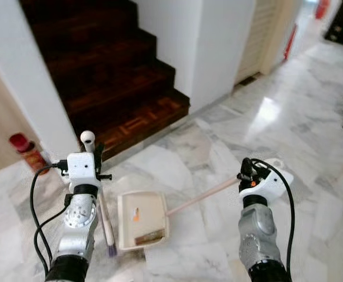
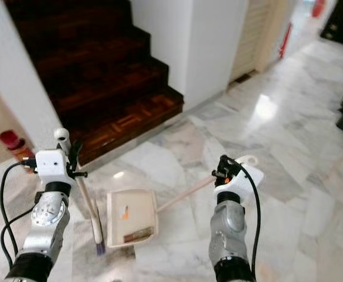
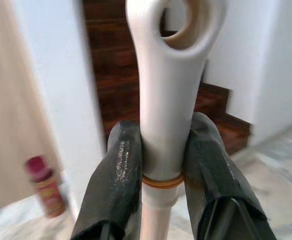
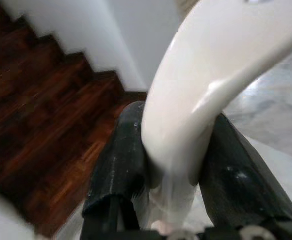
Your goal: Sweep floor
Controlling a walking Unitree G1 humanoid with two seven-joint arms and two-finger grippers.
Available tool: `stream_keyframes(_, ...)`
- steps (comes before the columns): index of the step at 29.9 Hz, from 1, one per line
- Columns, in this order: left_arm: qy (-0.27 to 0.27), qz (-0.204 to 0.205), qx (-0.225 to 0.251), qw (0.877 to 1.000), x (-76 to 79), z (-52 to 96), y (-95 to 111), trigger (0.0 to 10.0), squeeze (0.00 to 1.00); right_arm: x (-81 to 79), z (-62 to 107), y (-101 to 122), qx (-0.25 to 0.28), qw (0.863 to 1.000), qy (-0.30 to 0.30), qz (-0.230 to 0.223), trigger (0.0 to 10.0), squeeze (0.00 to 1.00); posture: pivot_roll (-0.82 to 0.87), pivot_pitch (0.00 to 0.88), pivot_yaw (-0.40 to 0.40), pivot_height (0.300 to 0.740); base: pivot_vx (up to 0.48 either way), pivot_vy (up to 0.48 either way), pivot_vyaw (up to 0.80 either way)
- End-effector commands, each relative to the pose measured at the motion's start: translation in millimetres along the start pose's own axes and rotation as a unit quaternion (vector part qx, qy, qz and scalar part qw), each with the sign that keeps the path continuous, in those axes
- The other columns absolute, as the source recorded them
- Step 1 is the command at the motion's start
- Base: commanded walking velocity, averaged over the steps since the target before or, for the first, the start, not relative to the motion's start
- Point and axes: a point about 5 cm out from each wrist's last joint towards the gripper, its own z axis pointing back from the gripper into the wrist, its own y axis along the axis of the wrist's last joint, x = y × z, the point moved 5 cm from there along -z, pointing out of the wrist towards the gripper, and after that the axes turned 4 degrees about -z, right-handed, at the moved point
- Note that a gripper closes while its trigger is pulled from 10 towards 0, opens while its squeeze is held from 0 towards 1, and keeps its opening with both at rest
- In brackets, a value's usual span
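The left gripper (image 3: 161, 185) is clamped on the white plastic broom handle with a hanging hole (image 3: 168, 100), holding it upright; the broom's purple bristles (image 1: 112, 249) touch the grey-veined marble floor (image 1: 289, 129). The right gripper (image 4: 178, 175) grips the cream curved grip of the dustpan's long handle (image 4: 211, 85). The cream plastic dustpan (image 1: 142, 220) lies flat on the floor just beside the bristles, near the dark wooden stairs (image 1: 112, 70). A red bottle (image 1: 27, 151) stands by the wall.
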Motion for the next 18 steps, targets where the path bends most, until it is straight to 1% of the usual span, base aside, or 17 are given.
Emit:
stream_keyframes(1,0.011,-0.001,0.01,1.0,-6.9,-1.4,6.0,10.0,0.0,-11.5,-3.3,9.2,0.019,1.0,0.012,-0.009,10.0,0.0,-0.03,0.053,-0.042,0.74,0.0,0.0,0.59)
stream_keyframes(9,0.012,-0.004,0.01,1.0,-8.6,-0.1,6.4,10.0,0.0,-8.9,-2.0,6.7,0.015,1.0,0.006,-0.014,10.0,0.0,-0.03,0.058,-0.04,0.74,0.0,0.0,0.0)
stream_keyframes(18,0.009,-0.004,0.009,1.0,-7.2,2.7,6.5,10.0,0.0,-5.8,-0.9,5.5,0.011,1.0,0.0,-0.014,10.0,0.0,-0.03,0.064,-0.042,0.74,0.0,0.0,0.0)
